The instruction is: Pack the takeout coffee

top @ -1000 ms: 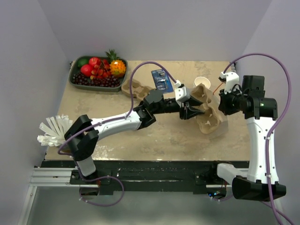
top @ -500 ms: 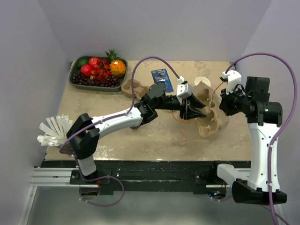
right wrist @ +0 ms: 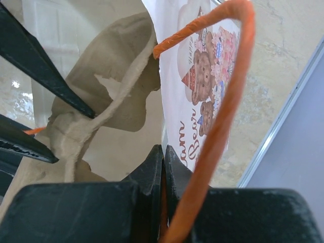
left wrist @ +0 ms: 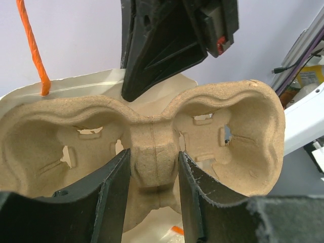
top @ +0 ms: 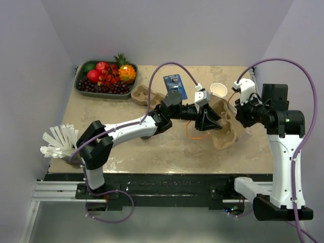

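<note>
A small cup with a round white top (top: 218,89), likely the takeout coffee, stands at the back of the table behind both grippers. My left gripper (top: 209,121) (left wrist: 154,162) is shut on the middle ridge of a brown pulp cup carrier (top: 224,121) (left wrist: 152,126), held tilted in the mouth of a white paper bag (top: 242,134) (right wrist: 202,66). My right gripper (top: 240,109) (right wrist: 163,152) is shut on the bag's top edge by its orange handle (right wrist: 223,101). The bag has a bear print.
A dark tray of fruit (top: 81,85) sits at the back left. A second pulp carrier (top: 144,94) and a blue packet (top: 175,86) lie behind my left arm. A white fanned bundle (top: 58,142) overhangs the table's left front edge.
My left gripper has barely moved, keeping hold of the carrier at the bag's mouth. My right gripper still holds the bag and has barely shifted.
</note>
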Motion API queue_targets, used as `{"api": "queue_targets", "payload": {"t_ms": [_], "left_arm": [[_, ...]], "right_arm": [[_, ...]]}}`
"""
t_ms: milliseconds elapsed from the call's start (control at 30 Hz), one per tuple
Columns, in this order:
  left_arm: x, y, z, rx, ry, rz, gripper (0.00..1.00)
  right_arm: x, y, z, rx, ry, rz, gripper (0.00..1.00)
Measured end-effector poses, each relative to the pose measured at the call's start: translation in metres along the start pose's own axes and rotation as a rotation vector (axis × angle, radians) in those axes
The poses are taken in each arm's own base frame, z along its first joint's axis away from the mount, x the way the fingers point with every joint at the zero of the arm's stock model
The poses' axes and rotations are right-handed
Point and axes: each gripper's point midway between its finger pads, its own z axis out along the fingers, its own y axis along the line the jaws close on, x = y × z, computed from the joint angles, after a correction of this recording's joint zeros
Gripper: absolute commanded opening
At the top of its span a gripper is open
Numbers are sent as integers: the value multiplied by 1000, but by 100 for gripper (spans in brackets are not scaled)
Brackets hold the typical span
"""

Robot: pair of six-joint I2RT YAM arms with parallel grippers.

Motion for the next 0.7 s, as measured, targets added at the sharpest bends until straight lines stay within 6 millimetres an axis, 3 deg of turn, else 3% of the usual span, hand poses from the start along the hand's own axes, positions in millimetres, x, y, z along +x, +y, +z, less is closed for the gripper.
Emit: {"api": "queue_targets", "payload": {"t_ms": [200,433,700], "left_arm": [[5,8,-1,-4,2,-74,0],[5,31,-8,-65,-12,-124,0],[3,37,7,-149,5,-71,0]], "right_arm": [[5,1,-2,8,20,-16,0],[7,1,-3,12,25,-11,0],[7,2,-1,10,26,9,0]]}}
